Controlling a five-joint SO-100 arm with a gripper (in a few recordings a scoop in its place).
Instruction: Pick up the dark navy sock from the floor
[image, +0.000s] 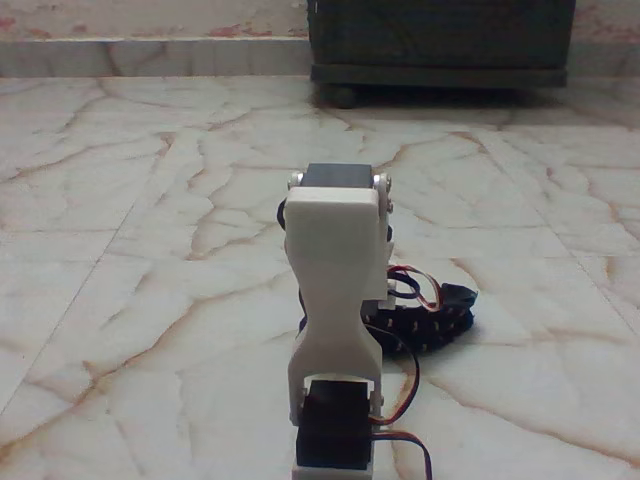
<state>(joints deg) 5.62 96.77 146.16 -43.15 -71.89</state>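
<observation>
Glossy cream marble-tile floor (150, 250), dark wooden cabinet (440, 45) far. Small dark navy speckled sock (440, 320) lies just right of the white arm (335, 270) (gripper hidden, shut and empty). Reach step; next needs opening for sock.

One robot arm (335, 300), white with black servo blocks, stands on the floor (150, 300) at the near edge. One dark navy sock (440, 322) lies on the floor just right of the arm. One dark wooden cabinet (440, 45) stands at the floor's far edge.
</observation>
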